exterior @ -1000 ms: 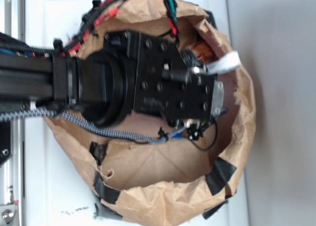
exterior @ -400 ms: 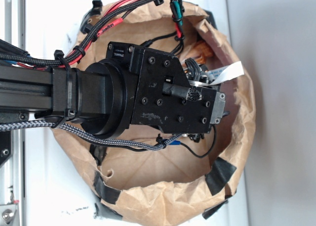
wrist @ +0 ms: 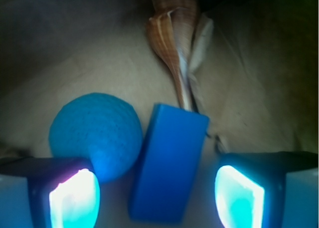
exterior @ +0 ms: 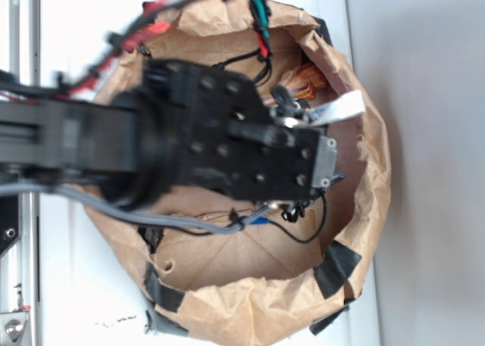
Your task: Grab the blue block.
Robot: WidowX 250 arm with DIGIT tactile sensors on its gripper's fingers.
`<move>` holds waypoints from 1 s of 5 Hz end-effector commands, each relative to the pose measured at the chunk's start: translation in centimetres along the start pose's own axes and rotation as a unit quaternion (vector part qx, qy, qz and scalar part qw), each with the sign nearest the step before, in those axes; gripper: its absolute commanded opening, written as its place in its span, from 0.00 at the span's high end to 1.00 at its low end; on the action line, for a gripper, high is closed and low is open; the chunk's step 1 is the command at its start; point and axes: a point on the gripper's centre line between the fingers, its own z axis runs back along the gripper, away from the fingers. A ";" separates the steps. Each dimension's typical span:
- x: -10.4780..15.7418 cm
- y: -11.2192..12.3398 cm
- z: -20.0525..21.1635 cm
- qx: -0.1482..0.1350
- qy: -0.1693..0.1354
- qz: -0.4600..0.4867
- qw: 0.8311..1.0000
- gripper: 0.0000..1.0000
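The blue block (wrist: 168,163), flat and bright blue, lies on the brown paper floor in the wrist view, slightly tilted, its near end between my two glowing fingers (wrist: 75,198). My gripper (wrist: 157,200) is open, with a gap on each side of the block and nothing held. A round teal-blue ball (wrist: 97,133) rests against the block's left side, just beyond the left finger. In the exterior view the gripper's black body (exterior: 250,145) hangs inside the paper bag (exterior: 250,308) and hides the block completely.
A striped brown and cream seashell (wrist: 174,43) lies just beyond the block's far end. The crumpled bag walls, patched with black tape (exterior: 337,266), ring the gripper closely. Loose cables (exterior: 303,229) hang beside the gripper. White table surface (exterior: 83,300) surrounds the bag.
The arm has shifted between frames and is now motion-blurred, sitting a little further left and toward the top of the picture inside the bag. The bag has not moved.
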 end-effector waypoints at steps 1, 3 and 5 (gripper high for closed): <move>1.5 1.1 0.2 -0.035 -0.018 0.011 0.999 0.00; 2.1 -0.6 -2.8 -0.019 -0.020 0.006 1.000 0.00; 1.4 -1.1 -3.6 -0.007 -0.047 0.003 0.999 0.00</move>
